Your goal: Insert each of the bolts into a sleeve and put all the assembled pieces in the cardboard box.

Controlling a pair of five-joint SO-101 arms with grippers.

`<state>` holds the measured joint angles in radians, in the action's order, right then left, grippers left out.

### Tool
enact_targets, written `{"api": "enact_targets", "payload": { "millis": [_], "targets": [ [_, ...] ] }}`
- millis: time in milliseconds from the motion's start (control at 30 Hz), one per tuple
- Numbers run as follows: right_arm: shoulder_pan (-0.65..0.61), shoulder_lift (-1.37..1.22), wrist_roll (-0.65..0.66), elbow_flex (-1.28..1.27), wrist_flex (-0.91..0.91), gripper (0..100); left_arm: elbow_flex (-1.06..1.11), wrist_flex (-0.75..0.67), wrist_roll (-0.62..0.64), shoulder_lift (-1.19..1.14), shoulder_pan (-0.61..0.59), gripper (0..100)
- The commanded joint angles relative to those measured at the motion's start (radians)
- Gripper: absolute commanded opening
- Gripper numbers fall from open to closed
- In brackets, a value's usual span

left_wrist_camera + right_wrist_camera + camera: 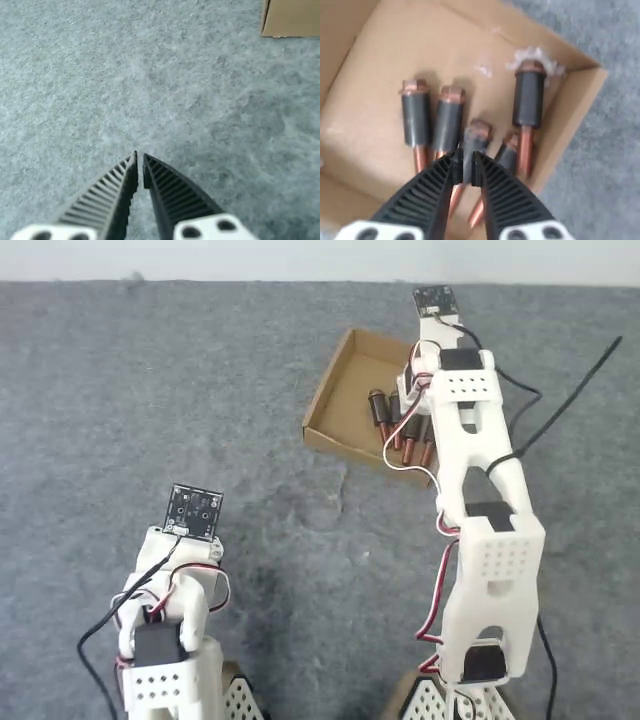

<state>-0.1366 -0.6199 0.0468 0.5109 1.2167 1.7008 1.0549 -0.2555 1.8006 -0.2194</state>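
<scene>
The cardboard box (345,400) lies on the grey carpet at the far right. Several assembled pieces (380,410), dark sleeves with copper bolts through them, lie on its floor. My right gripper (466,159) hangs over the box, shut with nothing in it. The pieces lie below it: two side by side (416,117) (449,119), one near the box wall (529,100), and two partly hidden behind the fingers (507,156). My left gripper (139,159) is shut with nothing in it, low over bare carpet near the front left.
A corner of the cardboard box (292,17) is far ahead of the left gripper. The right arm (480,470) stretches over the box's near right corner. Grey carpet (200,390) covers the whole table.
</scene>
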Motion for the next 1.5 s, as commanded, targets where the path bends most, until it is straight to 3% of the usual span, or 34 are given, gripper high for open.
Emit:
{"api": "enact_targets", "payload": {
  "millis": [0, 233, 667, 900, 1167, 1467],
  "targets": [
    [0.016, 0.137, -0.006, 0.052, 0.09, 0.4, -0.016, -0.029, -0.008, 0.018, -0.002, 2],
    [0.015, 0.427, -0.006, -0.19, 0.077, 0.4, -0.016, -0.046, -0.008, 0.012, -0.003, 2],
    [0.015, 1.279, -0.005, -1.174, -0.283, 0.6, -0.016, -0.043, -0.008, 0.012, -0.002, 2],
    [0.016, 1.709, -0.002, -1.493, -0.285, 0.6, -0.016, -0.041, -0.003, 0.012, -0.002, 2],
    [0.016, 2.114, 0.092, -1.849, -0.271, 0.6, -0.016, 0.012, 0.002, 0.018, 0.005, 2],
    [0.015, 2.417, 0.094, -2.185, -0.338, 0.6, -0.016, 0.061, 0.253, 0.018, 0.023, 2]
  ]
}}
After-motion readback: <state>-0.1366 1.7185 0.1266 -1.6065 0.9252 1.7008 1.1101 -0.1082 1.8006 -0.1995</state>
